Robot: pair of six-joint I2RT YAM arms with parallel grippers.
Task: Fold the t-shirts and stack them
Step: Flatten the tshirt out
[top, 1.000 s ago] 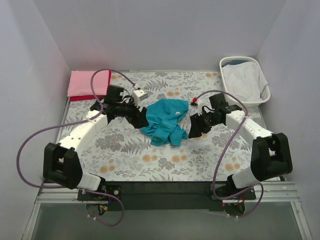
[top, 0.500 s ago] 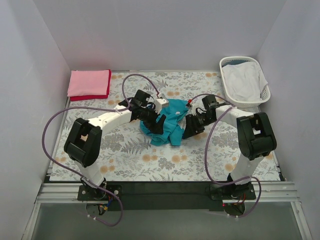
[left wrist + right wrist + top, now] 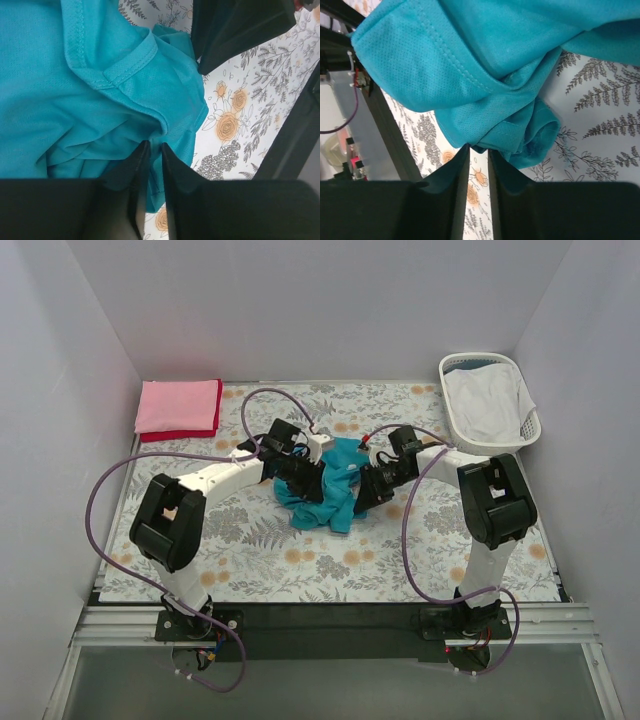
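A crumpled teal-blue t-shirt [image 3: 338,476] lies mid-table on the floral cloth, with both arms reaching in from either side. My left gripper [image 3: 308,486] [image 3: 155,145] is shut on a fold of this t-shirt [image 3: 75,75], and fabric shows between its fingers. My right gripper [image 3: 363,494] [image 3: 478,148] has its jaws nearly together, their tips pinching the hem of the teal t-shirt [image 3: 470,50], and the table shows through the slit behind. A folded pink t-shirt [image 3: 178,405] rests on a red t-shirt [image 3: 160,436] at the back left.
A white slatted basket [image 3: 480,358] with a white cloth [image 3: 485,400] in it stands at the back right corner. Purple cables loop over both arms. White walls close in the table on three sides. The floral tablecloth [image 3: 300,560] is bare toward the front.
Both arms have swung in onto the teal t-shirt from its sides. Both sets of jaws have closed on the fabric, bunching the shirt narrower.
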